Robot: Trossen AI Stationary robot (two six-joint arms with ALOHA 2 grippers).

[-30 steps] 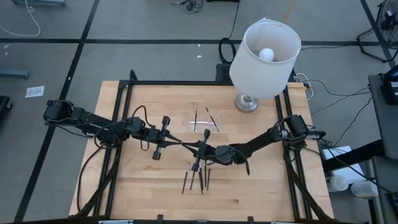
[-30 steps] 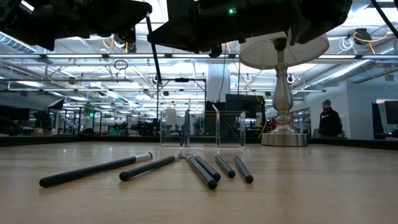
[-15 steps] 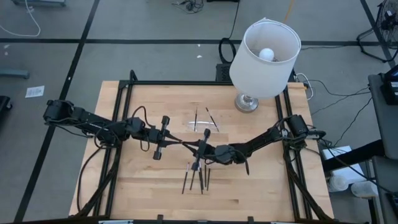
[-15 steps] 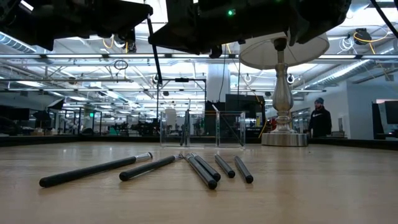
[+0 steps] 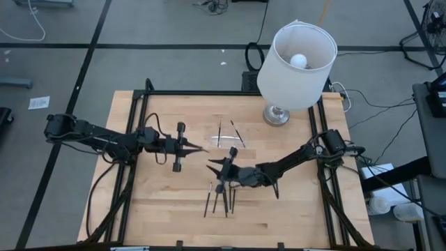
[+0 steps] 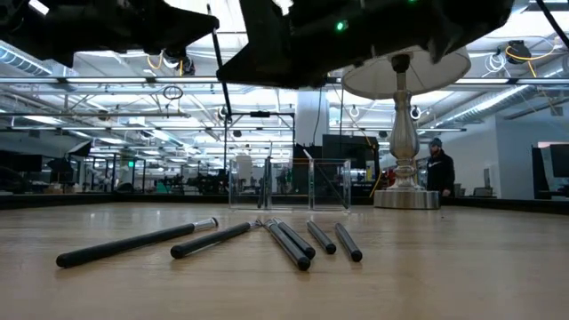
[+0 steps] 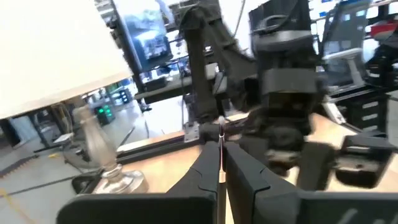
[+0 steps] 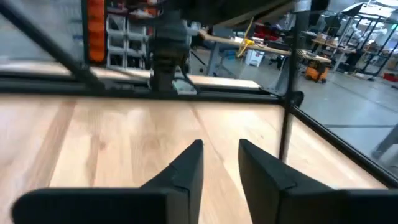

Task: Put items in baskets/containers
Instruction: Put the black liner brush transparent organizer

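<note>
High view, stock as it lies: my left claw (image 5: 203, 148) hangs over the middle of the wooden desk (image 5: 153, 209), fingers pinched shut on one thin dark stick (image 7: 221, 163), which the left wrist view shows clamped between my fingers (image 7: 202, 171) with its pale tip poking out ahead. My right claw (image 5: 211, 166) sits just beside and nearer the desk's front edge, fingers parted with a clear gap and nothing between them; the right wrist view shows only bare wood past them. Loose sticks (image 5: 219, 198), dark, lie bunched on the desk directly below the right claw; the low view shows six of them (image 6: 267, 240) fanned flat on the wood. Clear plastic tray (image 5: 226, 136) stands toward the back of the desk, near the middle, with two sticks (image 5: 228, 131) lying in it. Table lamp with white shade (image 5: 296, 66) stands at the back right corner. One person (image 6: 436, 169) stands in the room beyond.
</note>
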